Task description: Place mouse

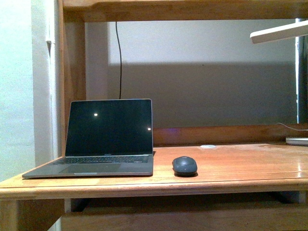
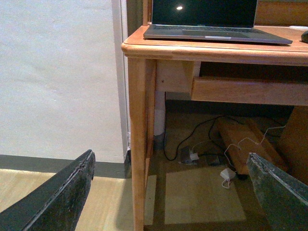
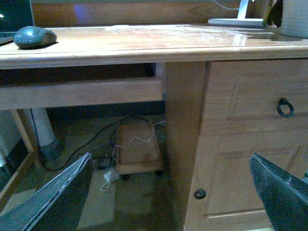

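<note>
Currently the mouse (image 1: 185, 165) sits on the bench (image 1: 240, 166) just right of the laptop (image 1: 103, 139), touching neither end effector. Both the left end effector (image 2: 168, 197) and right end effector (image 3: 168, 192) hang released below bench height. Rising carelessly, one could strike the bench edge or knock the mouse against the laptop.

The mouse (image 1: 185, 165), a small dark grey oval with a smooth domed matte top and no cord, sits flat and upright on the wooden counter (image 1: 240, 166) near its front edge, just beside the right side of the open laptop (image 1: 103, 139), untouched.
</note>
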